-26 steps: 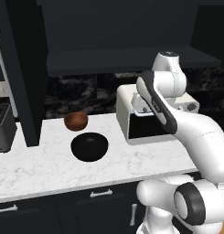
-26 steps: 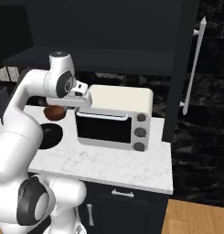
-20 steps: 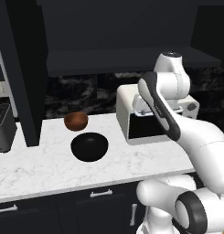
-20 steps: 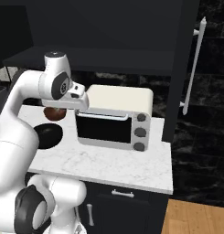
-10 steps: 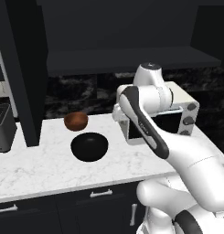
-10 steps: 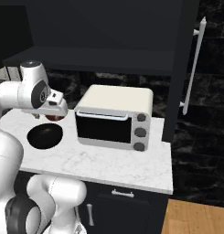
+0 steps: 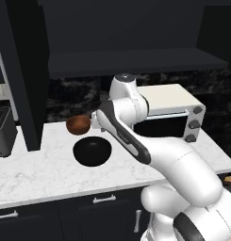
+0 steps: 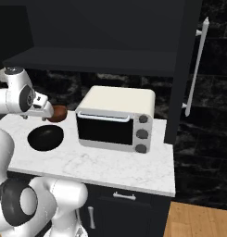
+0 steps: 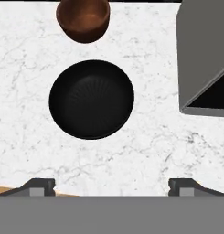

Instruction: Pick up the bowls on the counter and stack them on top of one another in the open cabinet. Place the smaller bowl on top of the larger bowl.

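Observation:
The larger bowl (image 9: pixel 91 99), wide and glossy black, sits upright on the white marble counter (image 9: pixel 168 146), just ahead of my open gripper (image 9: pixel 112 187); nothing is between its widely spread fingertips (image 9: pixel 38 185). Beyond it stands the smaller bowl (image 9: pixel 83 19), reddish-brown and upright, a short gap apart. From the base, the black bowl (image 7: pixel 92 151) (image 8: pixel 45 138) and the brown bowl (image 7: pixel 78 124) (image 8: pixel 58 113) lie left of my hand, which hovers above them. The open cabinet (image 7: pixel 136 61) (image 8: pixel 87 60) is a dark shelf over the counter.
A white toaster oven (image 7: pixel 169 113) (image 8: pixel 117 118) (image 9: pixel 202 59) stands on the counter right of the bowls. A dark upright panel (image 7: pixel 29 70) and a grey appliance (image 7: pixel 1 129) are at the left. A tall dark door with a silver handle (image 8: pixel 196 69) is at the right.
The arm has swung left from in front of the toaster oven to above the two bowls. The jaws have spread slightly wider. Neither bowl has moved.

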